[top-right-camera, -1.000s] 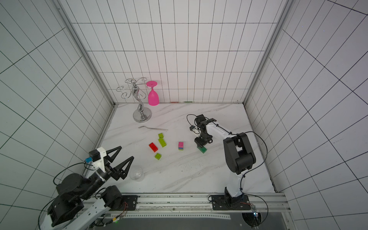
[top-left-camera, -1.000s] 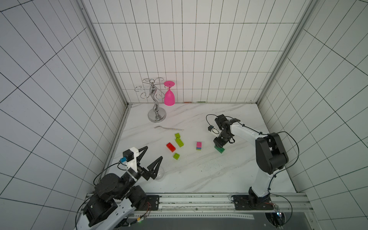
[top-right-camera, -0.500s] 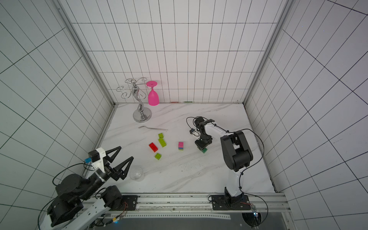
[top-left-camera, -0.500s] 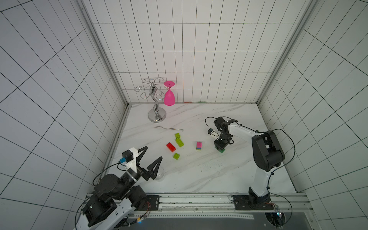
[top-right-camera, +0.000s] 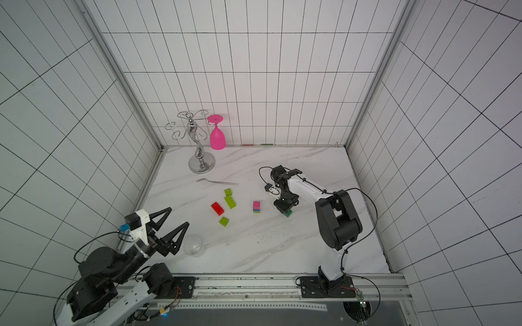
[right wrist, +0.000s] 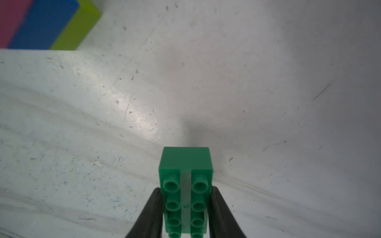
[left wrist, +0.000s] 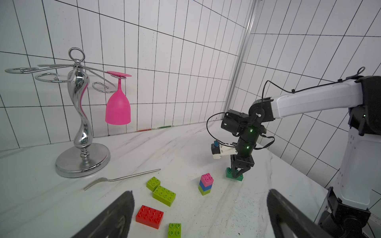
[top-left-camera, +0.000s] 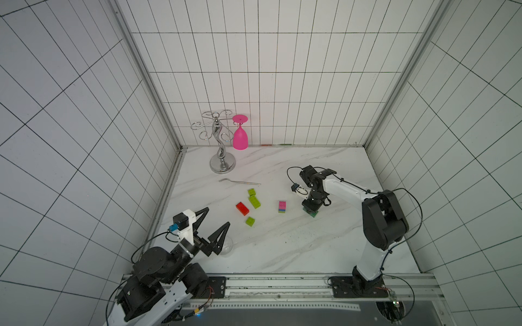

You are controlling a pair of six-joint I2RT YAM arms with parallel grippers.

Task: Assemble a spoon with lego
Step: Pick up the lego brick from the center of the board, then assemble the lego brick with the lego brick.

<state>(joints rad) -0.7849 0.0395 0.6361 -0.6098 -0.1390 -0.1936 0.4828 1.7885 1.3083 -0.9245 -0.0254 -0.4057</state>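
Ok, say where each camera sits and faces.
Both top views: high over the front rail, looking down at the table; left arm and right arm show.
Left wrist: low, facing the glass rack and right arm; its open jaws in the foreground.
Right wrist: straight down on the dark-green brick between its jaws.
All share the pink-blue-lime stack.

**What stays hidden around the dark-green brick**

In both top views the right tool (top-left-camera: 310, 209) covers most of the dark-green brick (top-left-camera: 314, 216), so you get only one corner of it. In the right wrist view the brick's near end and the tool's fingers (right wrist: 148, 216) run off the picture's edge. There the pink-blue-lime stack (right wrist: 41, 24) near the brick is blurred and cropped at a corner. Well apart from the brick, the left tool (top-left-camera: 217, 216) hides part of a clear glass (top-left-camera: 227, 249). In the left wrist view its fingers (left wrist: 115, 218) are blurred and cut off, and one small lime brick (left wrist: 174, 230) is cut off too.
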